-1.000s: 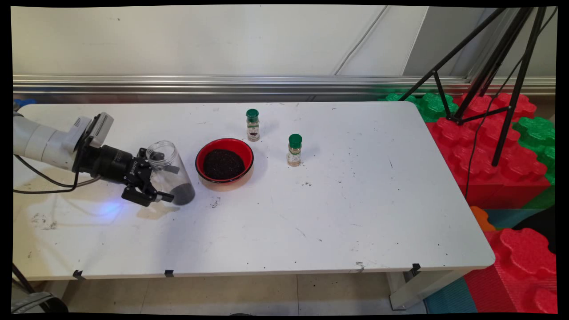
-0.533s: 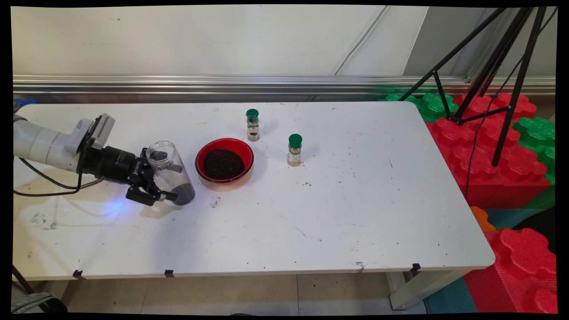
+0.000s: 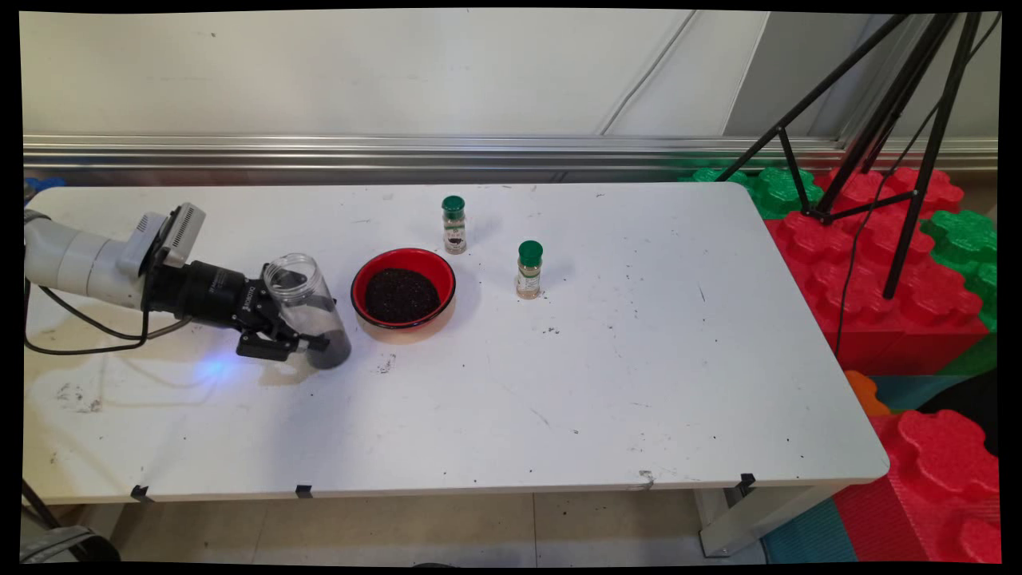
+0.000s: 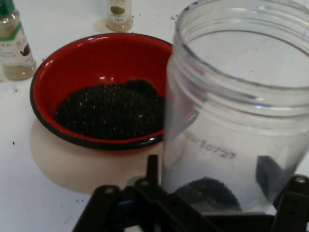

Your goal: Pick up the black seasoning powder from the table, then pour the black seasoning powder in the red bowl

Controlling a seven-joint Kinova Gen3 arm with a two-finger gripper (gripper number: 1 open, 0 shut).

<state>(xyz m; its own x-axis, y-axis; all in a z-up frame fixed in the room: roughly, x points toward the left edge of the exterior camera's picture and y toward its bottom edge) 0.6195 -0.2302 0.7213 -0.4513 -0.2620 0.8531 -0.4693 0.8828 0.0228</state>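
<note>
A clear plastic jar (image 3: 302,297) without a lid stands on the white table (image 3: 607,351), with a small heap of dark grains at its bottom. My gripper (image 3: 318,323) reaches in from the left, low over the table, and is shut on the jar, one finger on each side. In the hand view the jar (image 4: 231,96) fills the space between the fingers (image 4: 151,169) of the gripper (image 4: 224,193). Just right of the jar sits a red bowl (image 3: 361,281) holding dark grains. The bowl (image 4: 96,58) lies left of the jar in the hand view.
Two small spice jars with green caps stand beyond the bowl, one (image 3: 453,225) behind it and one (image 3: 528,270) to its right. Loose grains speckle the table. A black tripod (image 3: 886,120) and red and green foam blocks (image 3: 894,263) stand off the table's right end.
The hand has slid a little to the right towards the jar, and its fingers have drawn in around the jar. The jar, bowl and spice jars have stayed put.
</note>
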